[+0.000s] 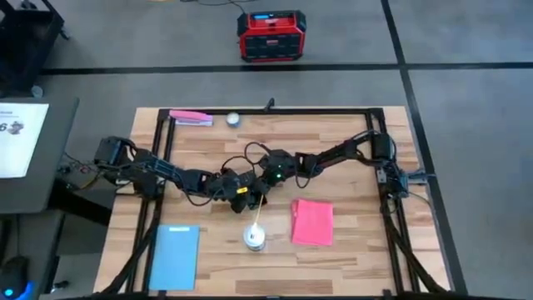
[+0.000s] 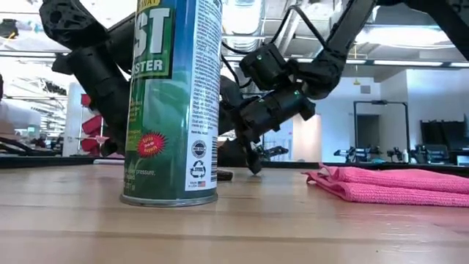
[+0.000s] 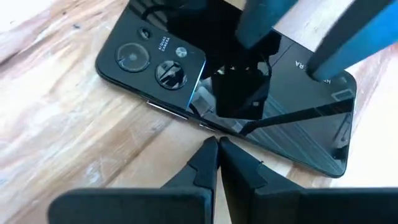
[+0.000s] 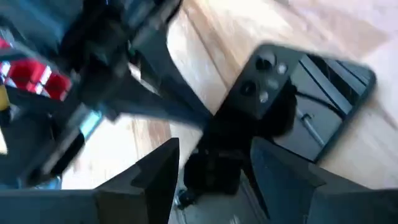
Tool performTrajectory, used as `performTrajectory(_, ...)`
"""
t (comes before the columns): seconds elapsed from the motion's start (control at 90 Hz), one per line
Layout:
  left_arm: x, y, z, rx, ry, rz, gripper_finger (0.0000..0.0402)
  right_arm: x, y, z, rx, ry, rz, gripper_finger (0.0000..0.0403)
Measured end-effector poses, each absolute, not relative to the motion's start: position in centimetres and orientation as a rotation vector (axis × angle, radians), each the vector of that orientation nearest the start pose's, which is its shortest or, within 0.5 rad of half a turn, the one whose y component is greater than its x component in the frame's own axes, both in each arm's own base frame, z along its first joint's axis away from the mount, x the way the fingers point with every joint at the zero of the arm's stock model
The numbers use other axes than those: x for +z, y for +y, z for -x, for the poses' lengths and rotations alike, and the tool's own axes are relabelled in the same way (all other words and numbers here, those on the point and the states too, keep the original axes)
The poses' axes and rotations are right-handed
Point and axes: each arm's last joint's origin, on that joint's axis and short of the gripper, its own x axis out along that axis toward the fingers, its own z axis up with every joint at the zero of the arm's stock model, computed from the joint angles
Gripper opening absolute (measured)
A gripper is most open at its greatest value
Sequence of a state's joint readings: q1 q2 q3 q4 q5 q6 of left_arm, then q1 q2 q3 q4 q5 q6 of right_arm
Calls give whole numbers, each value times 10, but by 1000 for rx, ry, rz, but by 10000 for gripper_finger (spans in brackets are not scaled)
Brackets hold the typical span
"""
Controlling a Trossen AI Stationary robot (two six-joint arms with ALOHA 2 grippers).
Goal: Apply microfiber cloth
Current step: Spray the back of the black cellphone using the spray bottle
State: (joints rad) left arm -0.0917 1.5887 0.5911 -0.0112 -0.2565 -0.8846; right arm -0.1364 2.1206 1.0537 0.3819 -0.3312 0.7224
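Phone (image 3: 242, 106) is lying mostly hidden under both arms in the high view, left hand (image 3: 214, 146) hovering pinched closed and empty beside it, right hand (image 4: 214, 162) spread open above it, while the cloth (image 1: 312, 222) is lying untouched on the surface (image 1: 350, 258), long axis running near-to-far.

Place: a robotics lab or test hall, not a home.
Surface (image 1: 350, 250): a pale wooden bench top, middle of the high view, edged by a black metal frame (image 1: 275, 111) carrying two dark arms.
Floor (image 1: 466, 50): grey, marked with dark lines, across the top of the high view.
Power unit (image 1: 271, 36): a red and black box on the floor, top centre.
Side desk (image 1: 33, 158): grey, far left, holding a printed sheet (image 1: 18, 137).
Room behind: in the low view, ceiling strip lights (image 2: 410, 34) upper right, white walls, more dark rigs (image 2: 440, 143) at far right.
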Motion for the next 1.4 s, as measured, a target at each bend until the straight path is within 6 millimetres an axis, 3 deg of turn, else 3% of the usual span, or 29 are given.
performTrajectory(0.189,113,-16,-259,569,850,634,0,90,-52,-390,-103,799,-821,187)
performTrajectory(0.389,113,-16,-259,567,850,634,0,90,-53,-391,-102,779,-808,187)
performTrajectory(1.089,113,-18,-259,568,849,643,0,129,-55,-426,77,672,-777,211)
performTrajectory(1.4,113,-19,-259,564,850,636,0,125,-59,-419,80,842,-711,215)
